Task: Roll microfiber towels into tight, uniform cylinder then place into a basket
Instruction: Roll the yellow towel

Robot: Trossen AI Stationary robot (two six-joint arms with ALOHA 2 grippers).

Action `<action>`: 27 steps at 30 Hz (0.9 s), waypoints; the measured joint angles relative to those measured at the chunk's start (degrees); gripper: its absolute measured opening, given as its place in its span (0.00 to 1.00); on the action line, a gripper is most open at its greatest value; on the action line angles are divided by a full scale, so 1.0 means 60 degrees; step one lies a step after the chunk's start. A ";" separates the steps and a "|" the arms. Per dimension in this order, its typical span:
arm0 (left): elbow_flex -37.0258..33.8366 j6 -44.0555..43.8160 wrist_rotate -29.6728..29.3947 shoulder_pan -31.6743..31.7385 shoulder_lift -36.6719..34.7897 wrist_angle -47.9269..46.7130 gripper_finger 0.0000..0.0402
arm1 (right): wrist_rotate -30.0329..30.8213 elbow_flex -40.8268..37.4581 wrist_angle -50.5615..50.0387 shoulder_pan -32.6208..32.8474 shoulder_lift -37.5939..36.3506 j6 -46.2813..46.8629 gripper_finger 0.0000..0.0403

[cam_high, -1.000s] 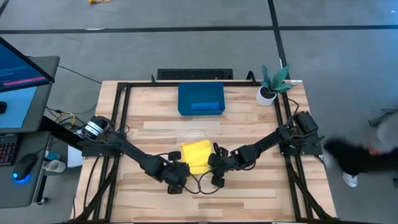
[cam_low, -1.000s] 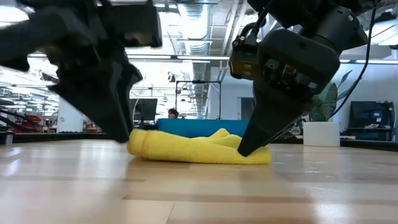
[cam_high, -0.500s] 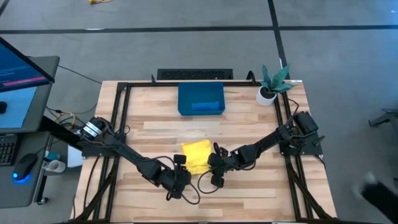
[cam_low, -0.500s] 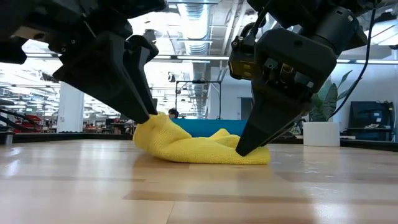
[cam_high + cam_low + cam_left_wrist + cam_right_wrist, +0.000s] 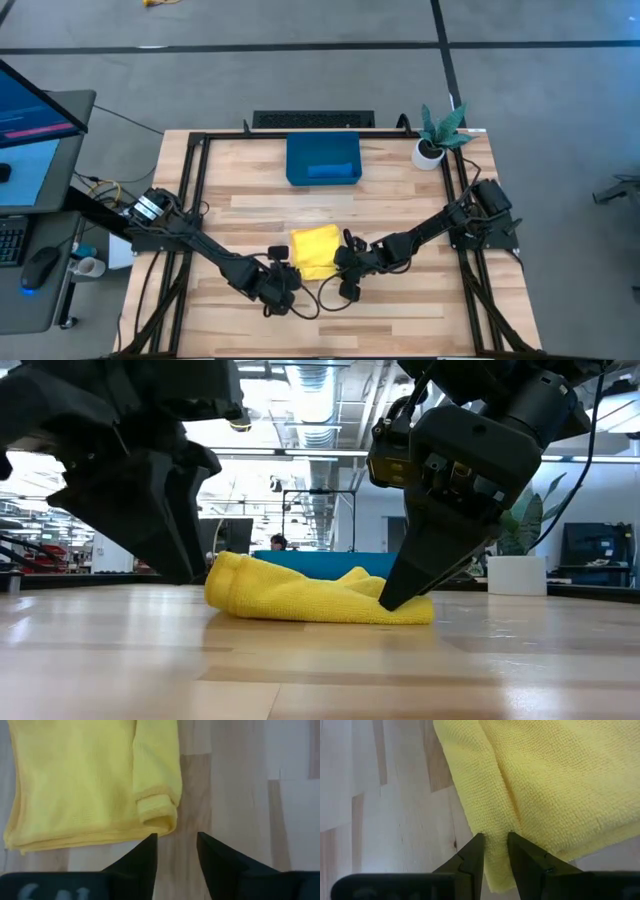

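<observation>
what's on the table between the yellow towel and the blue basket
Nothing: the high view shows only bare wooden table between the yellow towel and the basket.

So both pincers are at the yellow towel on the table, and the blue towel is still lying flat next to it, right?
Not quite. Both the left pincer and the right pincer are at the yellow towel, but no blue towel lies next to it. The high view shows only bare table around it; the blue towel is in the basket.
</observation>
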 joint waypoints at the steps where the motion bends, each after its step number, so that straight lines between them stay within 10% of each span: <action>1: 0.0000 -0.0067 -0.0002 0.0000 0.0000 0.0050 0.34 | 0.0005 0.0000 0.0000 0.0000 0.0000 0.0000 0.28; 10: 0.0003 0.0109 0.0355 -0.0002 0.0000 0.0065 0.52 | 0.0022 0.0000 0.0000 0.0000 0.0000 -0.0015 0.28; 20: 0.0774 0.0997 -0.1642 -0.0511 -0.0011 0.0029 0.47 | 0.0022 0.0000 0.0000 0.0000 0.0000 -0.0018 0.28; 27: 0.0275 0.2714 -0.1036 -0.0227 -0.0011 0.1851 0.43 | 0.0024 0.0000 0.0000 -0.0001 0.0000 -0.0018 0.28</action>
